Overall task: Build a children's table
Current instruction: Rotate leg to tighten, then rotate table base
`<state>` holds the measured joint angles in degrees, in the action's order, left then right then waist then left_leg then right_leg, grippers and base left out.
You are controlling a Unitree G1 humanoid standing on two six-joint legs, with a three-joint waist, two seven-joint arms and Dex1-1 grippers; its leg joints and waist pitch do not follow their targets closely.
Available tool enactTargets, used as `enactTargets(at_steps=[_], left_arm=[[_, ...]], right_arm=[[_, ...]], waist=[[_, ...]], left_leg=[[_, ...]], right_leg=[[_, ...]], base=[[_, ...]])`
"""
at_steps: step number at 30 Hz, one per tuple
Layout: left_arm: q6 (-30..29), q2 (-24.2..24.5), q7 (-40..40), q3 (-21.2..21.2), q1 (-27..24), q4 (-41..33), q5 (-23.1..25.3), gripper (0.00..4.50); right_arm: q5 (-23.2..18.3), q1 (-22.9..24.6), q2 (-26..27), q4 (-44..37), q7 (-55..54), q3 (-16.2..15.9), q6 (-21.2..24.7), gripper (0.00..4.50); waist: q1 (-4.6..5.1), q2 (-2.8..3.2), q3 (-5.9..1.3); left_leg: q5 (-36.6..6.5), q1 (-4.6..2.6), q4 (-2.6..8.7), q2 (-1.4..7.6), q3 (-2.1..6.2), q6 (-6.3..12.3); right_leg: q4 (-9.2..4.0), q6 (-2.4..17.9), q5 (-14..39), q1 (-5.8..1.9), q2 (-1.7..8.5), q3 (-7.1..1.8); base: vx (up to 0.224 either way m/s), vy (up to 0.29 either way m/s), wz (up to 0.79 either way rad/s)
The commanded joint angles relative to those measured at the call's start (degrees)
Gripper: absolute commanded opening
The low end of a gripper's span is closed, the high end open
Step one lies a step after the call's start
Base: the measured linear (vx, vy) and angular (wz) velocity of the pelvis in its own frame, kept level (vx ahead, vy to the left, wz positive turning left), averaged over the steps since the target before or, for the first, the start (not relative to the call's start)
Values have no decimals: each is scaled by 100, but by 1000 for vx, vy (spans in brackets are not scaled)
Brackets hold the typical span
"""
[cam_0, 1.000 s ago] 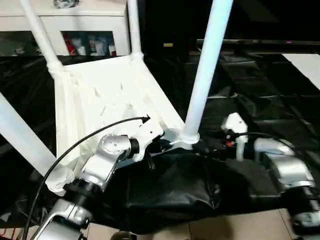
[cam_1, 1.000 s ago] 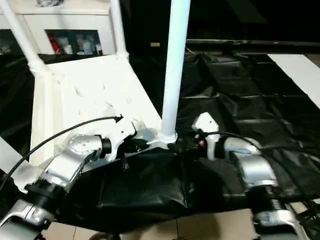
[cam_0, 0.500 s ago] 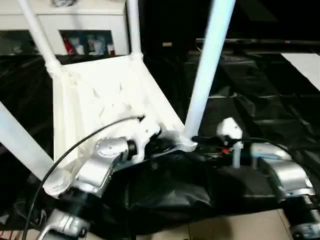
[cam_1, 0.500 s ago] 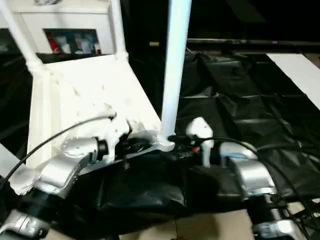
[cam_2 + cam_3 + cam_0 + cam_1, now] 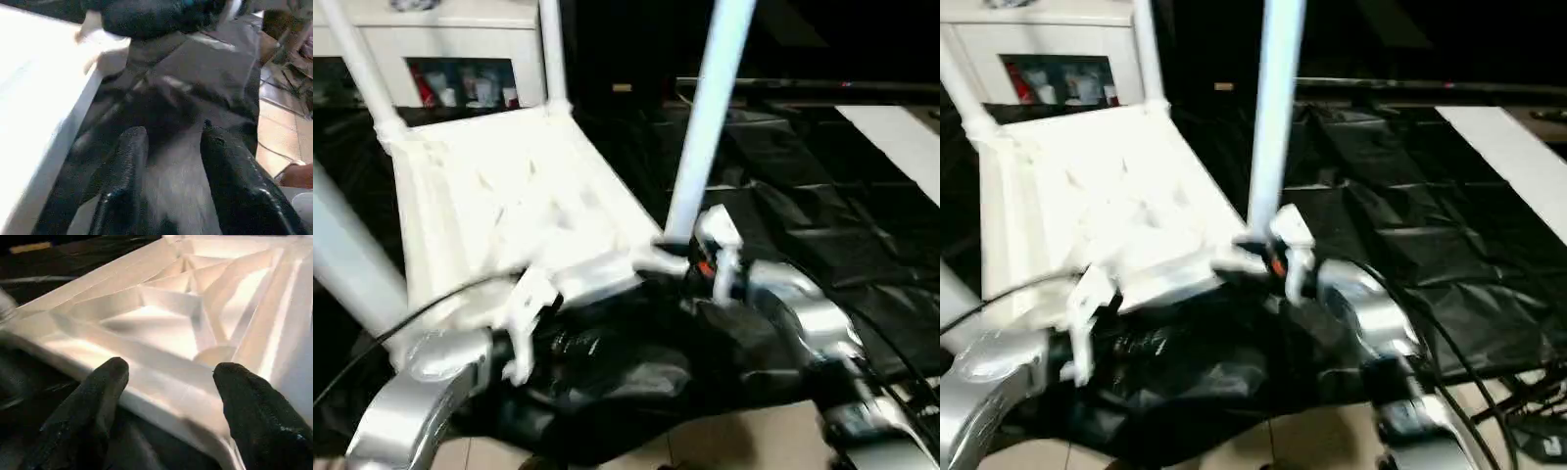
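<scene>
1. Closest to the robot is its left arm (image 5: 411, 411). The left gripper (image 5: 171, 196) is open and holds nothing. Black cloth (image 5: 205, 63) shows between its two fingers (image 5: 124, 161). The white edge of the tabletop (image 5: 34, 107) runs along one side of it, close by but not touching.

2. A bit further out is the right arm (image 5: 803, 313). The right gripper (image 5: 166, 396) is open too. Its fingers (image 5: 105, 382) spread wide, right at the near rim of the tabletop (image 5: 161, 323). You can see the ribs on the underside. I cannot tell if a finger touches the rim.

3. The tabletop (image 5: 499, 206) lies upside down on the black cloth (image 5: 822, 206). It lies flat. Its long side runs away from the robot.

4. All four legs seem to be in. One leg (image 5: 705, 117) stands up from the near right corner, just beside the right gripper. One leg (image 5: 342, 255) slants up at the near left. Two more legs (image 5: 553, 54) stand at the far corners.

5. So the table looks almost built. I think the next job is to turn it onto its legs. The right gripper is nearer to the rim and faces straight at it. The left gripper sits beside the edge and would need to turn in.

6. Far behind is a white cabinet (image 5: 440, 34) with glass doors.
</scene>
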<state>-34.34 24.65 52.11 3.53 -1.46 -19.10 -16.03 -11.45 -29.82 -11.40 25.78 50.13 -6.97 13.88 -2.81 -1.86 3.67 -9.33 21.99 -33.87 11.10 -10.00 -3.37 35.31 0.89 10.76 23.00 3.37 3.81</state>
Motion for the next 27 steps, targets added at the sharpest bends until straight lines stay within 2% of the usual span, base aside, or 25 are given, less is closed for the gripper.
enactTargets(at_steps=[1, 3, 4, 5, 6, 7, 8, 9, 10, 13, 14, 16, 17, 18, 20, 22, 26, 27], left_arm=[[-104, 131, -28, -112, -135, -241, -34, 244], [-352, 431, 101, -255, -583, -611, -221, 249], [-352, 431, 101, -255, -583, -611, -221, 260], [-432, 504, 128, -289, -691, -726, -285, 260], [-561, 723, 245, -422, -989, -930, -399, 287], [-625, 845, 316, -485, -1144, -1024, -449, 292], [-663, 924, 363, -523, -1244, -1082, -479, 294], [-710, 1037, 420, -609, -1407, -1185, -552, 294], [-705, 1040, 422, -619, -1414, -1186, -553, 313], [-607, 1125, 459, -856, -1565, -1205, -610, 337], [-534, 1199, 511, -1069, -1626, -1176, -693, 339], [-527, 1205, 513, -1087, -1630, -1173, -700, 350], [-329, 1284, 521, -1414, -1649, -1105, -784, 377], [-217, 1302, 496, -1562, -1630, -1063, -814, 379], [-96, 1411, 570, -1920, -1522, -894, -940, 383], [-128, 1487, 647, -2017, -1535, -882, -985, 397], [-139, 1824, 848, -2452, -1605, -704, -1035, 415], [-136, 1833, 853, -2461, -1606, -698, -1035, 426]], right_arm=[[165, -235, 68, 382, -561, 255, -153, 333], [255, -660, 231, 1099, -1396, 508, -327, 333], [255, -660, 231, 1099, -1396, 508, -327, 333], [261, -737, 248, 1236, -1551, 554, -337, 333], [252, -935, 288, 1602, -1924, 687, -484, 333], [293, -1028, 295, 1786, -2169, 730, -580, 333], [324, -1086, 297, 1902, -2333, 755, -640, 333], [289, -1160, 320, 2051, -2459, 818, -751, 333], [290, -1164, 320, 2058, -2466, 820, -755, 333], [324, -1276, 334, 2295, -2638, 869, -895, 333], [321, -1345, 349, 2446, -2733, 934, -1014, 333], [322, -1351, 349, 2457, -2737, 938, -1024, 333], [310, -1423, 345, 2610, -2731, 992, -1143, 333], [293, -1449, 340, 2669, -2684, 1006, -1191, 333], [246, -1268, 302, 2457, -2327, 919, -1191, 333], [278, -1151, 278, 2339, -2274, 857, -1217, 333], [329, -601, 179, 1776, -1988, 625, -1228, 333], [329, -587, 177, 1759, -1979, 619, -1224, 333]], waist=[[24, 30, -302], [48, -13, -304], [67, 12, -286], [38, 18, -292], [34, 9, -285], [55, -15, -288], [65, -17, -300], [62, -35, -300], [57, -28, -290], [43, -42, -303], [45, -41, -304], [40, -47, -306], [38, -55, -307], [33, -57, -312], [17, -43, -306], [15, -44, -323], [7, -7, -322], [9, -24, -327]], left_leg=[[-2141, -167, 450, 238, 107, -172], [-2233, -166, 459, 241, 115, -233], [-2355, -182, 463, 224, 114, -273], [-2457, -248, 441, 233, 96, -315], [-2491, -259, 445, 230, 85, -320], [-2500, -200, 467, 224, 114, -346], [-2503, -177, 476, 227, 116, -369], [-2535, -201, 461, 223, 100, -370], [-2610, -230, 451, 217, 91, -368], [-2506, -189, 455, 212, 92, -352], [-2454, -178, 463, 212, 90, -343], [-2425, -185, 454, 208, 80, -328], [-2409, -183, 449, 207, 75, -317], [-2402, -179, 445, 205, 77, -307], [-2334, -180, 452, 203, 74, -285], [-2233, -156, 466, 212, 80, -280], [-2269, -175, 478, 214, 77, -300], [-2252, -165, 476, 209, 76, -296]], right_leg=[[-566, 804, 2671, -110, 453, -291], [-552, 794, 2704, -109, 454, -285], [-559, 771, 2785, -82, 429, -282], [-570, 725, 2759, -32, 418, -297], [-583, 702, 2712, -18, 403, -306], [-541, 733, 2647, -66, 415, -298], [-525, 689, 2615, -79, 412, -289], [-528, 681, 2605, -47, 403, -293], [-542, 658, 2615, -24, 397, -307], [-524, 638, 2495, -64, 400, -314], [-516, 640, 2414, -75, 391, -315], [-514, 651, 2379, -69, 392, -318], [-511, 666, 2342, -69, 391, -321], [-504, 683, 2328, -74, 397, -319], [-495, 693, 2229, -83, 384, -322], [-464, 704, 2069, -116, 376, -320], [-452, 767, 1907, -111, 361, -325], [-461, 755, 1894, -125, 359, -324]], base=[[0, 0, 0], [0, 0, 0], [0, 0, 0], [0, 0, 0], [0, 0, 0], [0, 0, 0], [0, 0, 0], [0, 0, 0], [0, 0, 0], [0, 0, 0], [0, 0, 0], [0, 0, 0], [0, 0, 0], [0, 0, 0], [0, 0, 0], [0, 0, 0], [0, 0, 0], [0, 0, 0]])
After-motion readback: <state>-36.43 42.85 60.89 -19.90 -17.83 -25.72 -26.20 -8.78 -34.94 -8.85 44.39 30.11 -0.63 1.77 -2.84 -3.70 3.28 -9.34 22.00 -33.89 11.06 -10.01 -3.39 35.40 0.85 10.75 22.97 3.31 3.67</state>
